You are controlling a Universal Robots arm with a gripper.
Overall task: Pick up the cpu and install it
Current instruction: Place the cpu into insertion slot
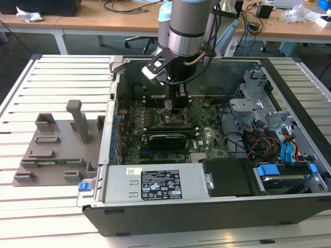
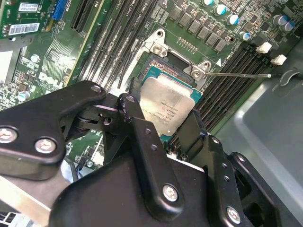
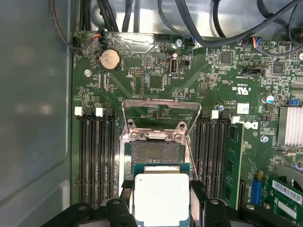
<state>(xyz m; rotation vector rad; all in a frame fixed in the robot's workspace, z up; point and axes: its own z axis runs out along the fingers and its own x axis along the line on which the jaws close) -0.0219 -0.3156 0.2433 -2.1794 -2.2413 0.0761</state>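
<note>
Gripper [image 1: 176, 109] clamped on cpu [image 3: 162, 197] by its edges, over open socket [image 3: 155, 152] inside computer case [image 1: 155, 219].

The computer case [image 1: 207, 212] is open on top, so the motherboard [image 3: 156, 75] can be reached from above. The room over the socket [image 3: 155, 153] is taken by the end effector [image 3: 162, 189], clamped on the cpu [image 3: 162, 203]. The raised load plate [image 3: 154, 136] stands just beyond the socket. Memory slots [image 3: 94, 156] flank it, with a seated memory module [image 3: 234, 161] on one side. The drive cage [image 1: 258, 108] and loose cables [image 1: 253, 147] crowd the exterior view's right, and the power supply [image 1: 155, 183] blocks the near edge.
</note>
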